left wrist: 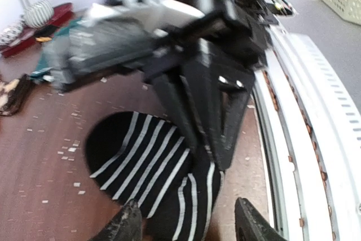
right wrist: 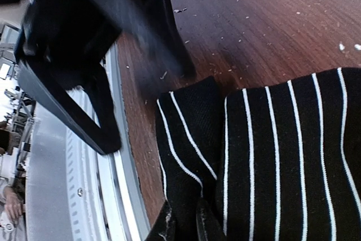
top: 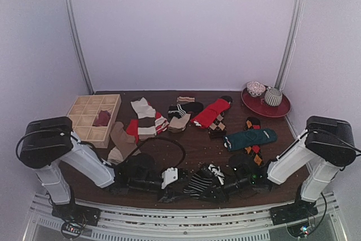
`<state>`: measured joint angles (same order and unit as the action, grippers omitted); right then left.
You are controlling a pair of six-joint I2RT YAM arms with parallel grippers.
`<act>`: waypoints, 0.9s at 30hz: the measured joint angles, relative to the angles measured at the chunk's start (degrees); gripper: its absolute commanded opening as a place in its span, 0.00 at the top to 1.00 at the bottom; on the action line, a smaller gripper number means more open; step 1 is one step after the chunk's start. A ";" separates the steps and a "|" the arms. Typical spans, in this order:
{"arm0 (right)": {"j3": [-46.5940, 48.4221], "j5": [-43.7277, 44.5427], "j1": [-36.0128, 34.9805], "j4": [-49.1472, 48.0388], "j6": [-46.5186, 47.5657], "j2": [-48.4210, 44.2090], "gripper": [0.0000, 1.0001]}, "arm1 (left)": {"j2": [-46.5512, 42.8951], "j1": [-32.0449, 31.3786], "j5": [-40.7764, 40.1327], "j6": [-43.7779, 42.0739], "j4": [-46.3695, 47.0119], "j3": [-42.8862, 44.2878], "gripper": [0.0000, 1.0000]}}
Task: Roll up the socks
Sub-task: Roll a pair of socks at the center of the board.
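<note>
Item 1, striped sock (top: 200, 183): black with thin white stripes. I find it lying on the table (top: 192, 148) close to the front edge, between my two grippers.

Item 2, right gripper (right wrist: 186, 225): jaws narrow, pinched on a fold of the striped sock.

Item 3, left gripper (left wrist: 189, 227): jaws wide, and the end of the sock lies between its fingers.

Item 4, other socks: I note a teal sock (top: 251, 138) and a red sock (top: 211, 111) among those spread further back.

Item 5, wooden box (top: 84, 119), back left, divided into compartments.

Item 6, red plate (top: 282, 109), back right.
</note>
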<state>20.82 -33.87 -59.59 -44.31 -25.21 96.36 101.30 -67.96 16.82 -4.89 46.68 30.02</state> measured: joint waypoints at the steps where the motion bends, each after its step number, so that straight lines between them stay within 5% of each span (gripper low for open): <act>1: 0.28 -0.85 0.22 -0.20 -0.68 0.48 0.89 | 1.25 -0.46 0.28 -0.33 -0.28 0.57 0.48; 6: 1.38 -3.72 1.38 0.20 -1.97 1.75 0.89 | 3.69 -1.20 1.22 -1.05 -1.64 2.54 0.50; 14: 1.60 -6.60 2.56 1.11 -2.03 1.86 0.89 | 8.24 -1.20 0.81 -1.92 -6.25 7.74 0.72; 18: 1.57 -7.96 3.52 1.73 -2.01 1.86 0.89 | 8.57 -1.20 0.72 -1.64 -7.50 8.79 1.00; 27: 1.07 -5.73 4.02 6.08 -0.31 -2.71 0.73 | 7.96 -1.40 -0.39 3.19 -14.36 12.28 1.00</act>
<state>21.89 -39.59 -55.57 -38.24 -25.52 93.65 109.25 -69.36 16.43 -1.69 32.32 42.30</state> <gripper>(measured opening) 0.205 0.032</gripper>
